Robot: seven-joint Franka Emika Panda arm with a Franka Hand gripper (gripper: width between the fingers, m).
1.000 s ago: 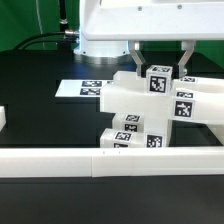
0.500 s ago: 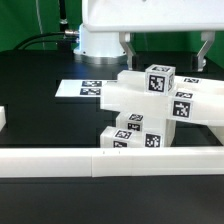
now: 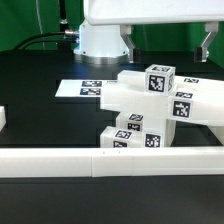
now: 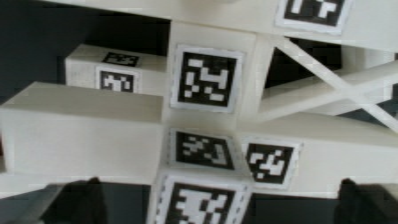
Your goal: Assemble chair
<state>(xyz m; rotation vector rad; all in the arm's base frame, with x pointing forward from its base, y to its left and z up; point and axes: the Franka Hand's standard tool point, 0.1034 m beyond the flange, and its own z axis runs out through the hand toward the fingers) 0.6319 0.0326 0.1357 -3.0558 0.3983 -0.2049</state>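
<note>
Pincer (image 3: 167, 45) parted, top cropped, above chair (image 3: 150, 110)

One part-built chair (image 3: 160, 105) on one black table (image 3: 40, 80), with one cube (image 3: 157, 78) on top. One marker board (image 3: 90, 88) behind. One long border wall (image 3: 100, 160) in front. One gripper (image 3: 168, 48) overhead, showing two fingers (image 3: 130, 44). At least five tags (image 3: 183, 97) on the chair in the exterior view; about seven in the wrist view.
</note>
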